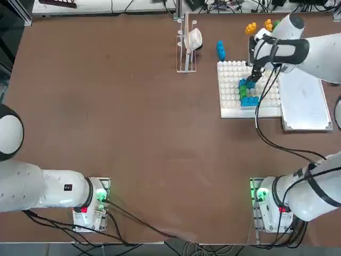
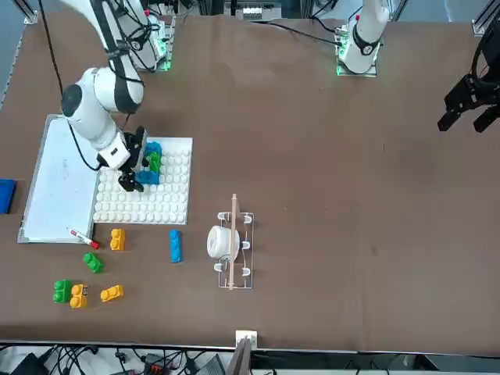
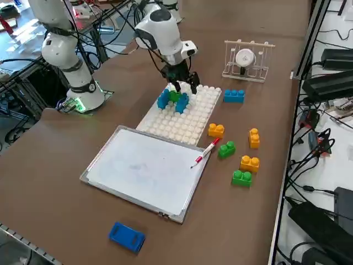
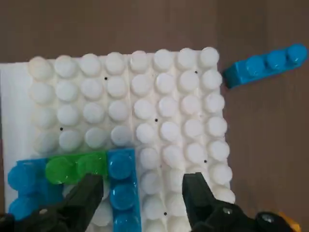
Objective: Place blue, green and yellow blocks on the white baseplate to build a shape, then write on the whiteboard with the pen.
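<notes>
Fingers of the right gripper point(image 4: 142, 193) stood wide apart and empty just above the white baseplate point(image 3: 182, 124), straddling one blue brick point(image 4: 121, 191) already pressed onto the studs. Beside it sat a green brick point(image 4: 75, 166) and a second blue brick point(image 4: 24, 186), the three forming a small U-shaped cluster near one edge of the plate.

Off the plate, a loose blue block point(image 3: 234, 95) lay on the table, its long axis roughly perpendicular to the plate's nearer edge. Farther out, yellow blocks point(image 3: 215, 130) and green blocks point(image 3: 226, 149) were scattered beyond the pen point(image 3: 205, 153), which rested half on the whiteboard point(image 3: 146, 168) corner, red cap pointing away from the board toward the blocks.

These bricks looked light, rigid and smooth, likely to slip if pinched near a corner; a grip across the short flat sides, mid-length, would probably hold best and keep the studs level for pressing down.
</notes>
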